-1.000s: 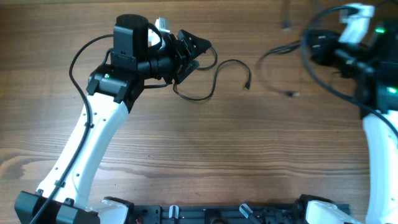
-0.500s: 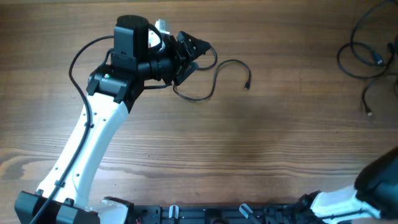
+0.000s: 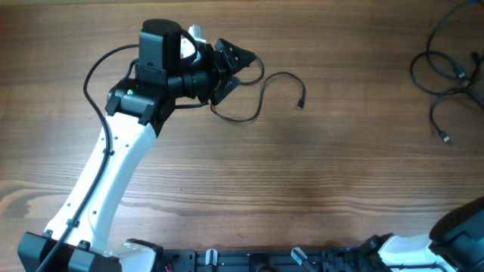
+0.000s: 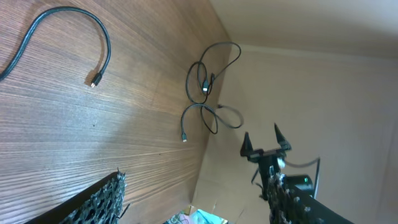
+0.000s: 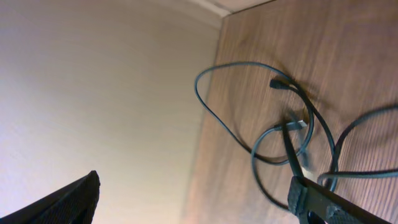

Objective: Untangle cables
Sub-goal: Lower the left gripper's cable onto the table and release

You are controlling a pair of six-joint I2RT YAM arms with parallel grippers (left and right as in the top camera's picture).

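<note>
One thin black cable (image 3: pixel 281 74) curls on the wood from beside my left gripper (image 3: pixel 231 64) to a small plug (image 3: pixel 301 104). In the left wrist view this cable (image 4: pixel 68 11) arcs at the top left, and my left gripper (image 4: pixel 199 205) stands open with nothing between its fingers. A loose bunch of cables (image 3: pixel 456 72) lies at the table's right edge, also seen from the left wrist (image 4: pixel 208 81). In the right wrist view those looped cables (image 5: pixel 292 124) lie just beyond my right gripper (image 5: pixel 193 205), which is wide open; one strand runs close by its right finger (image 5: pixel 329 202).
The right arm (image 3: pixel 461 227) sits at the lower right corner of the overhead view. Black rails of the arm bases (image 3: pixel 257 261) run along the front edge. A beige wall (image 4: pixel 323 93) rises past the table's right edge.
The right arm has pulled away from the upper right down to the lower right corner. Its gripper has opened, and the bunch of cables now lies at the right edge. The left arm has not moved.
</note>
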